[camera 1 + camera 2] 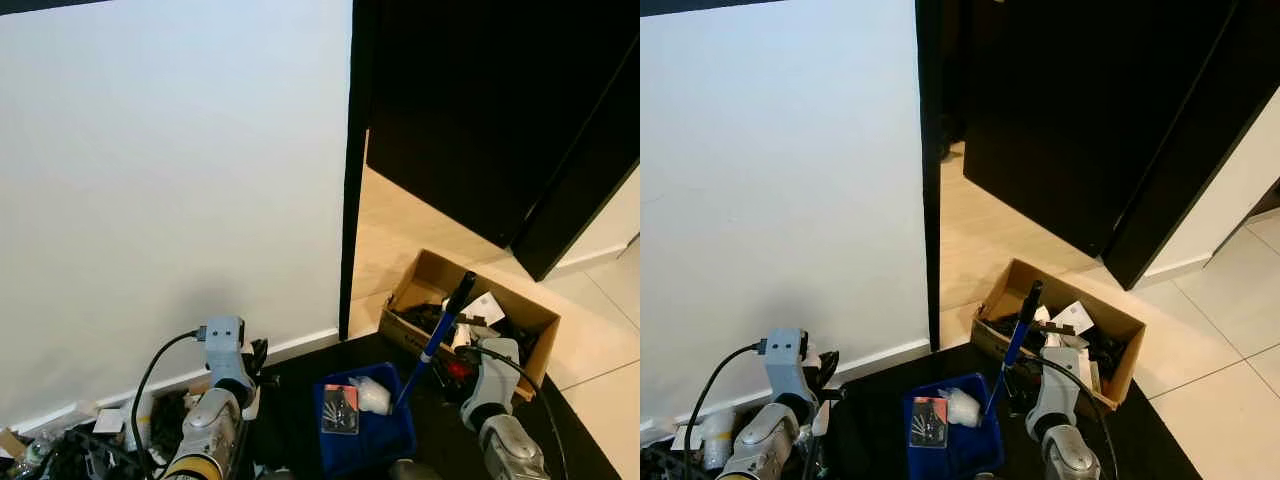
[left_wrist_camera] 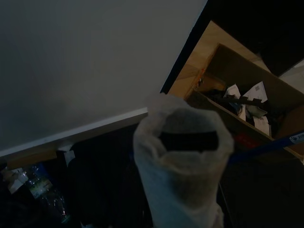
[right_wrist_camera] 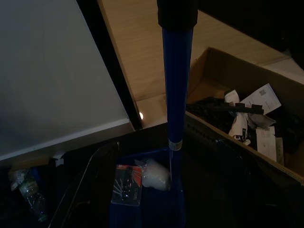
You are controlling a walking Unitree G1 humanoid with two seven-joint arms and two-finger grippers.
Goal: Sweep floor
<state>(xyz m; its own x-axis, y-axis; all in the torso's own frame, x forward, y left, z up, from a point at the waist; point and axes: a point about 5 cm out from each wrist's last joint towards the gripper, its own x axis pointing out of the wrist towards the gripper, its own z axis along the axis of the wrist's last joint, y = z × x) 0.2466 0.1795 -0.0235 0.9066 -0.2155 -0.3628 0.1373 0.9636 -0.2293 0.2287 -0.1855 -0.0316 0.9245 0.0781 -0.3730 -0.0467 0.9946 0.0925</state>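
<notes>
A blue dustpan [image 1: 372,445] rests on the dark floor between my arms. In it lie a white crumpled wad [image 1: 375,395] and a small red-topped packet [image 1: 340,408]. Its blue handle [image 1: 438,332], tipped with a black grip, leans up to the right. My right gripper [image 1: 450,362] is shut on that handle, which runs down the middle of the right wrist view as a blue handle [image 3: 176,95] to the pan [image 3: 152,209]. My left gripper [image 1: 257,358] hangs near the baseboard. A white-wrapped cylinder [image 2: 183,156] with a dark slot at its end stands close before the left wrist camera.
An open cardboard box [image 1: 432,272] of papers and dark items sits right of the pan, by the doorway. A white wall [image 1: 170,180] ends at a black door frame [image 1: 352,200]; a dark door [image 1: 480,110] stands beyond. Bottles and litter [image 1: 100,420] lie along the baseboard at left.
</notes>
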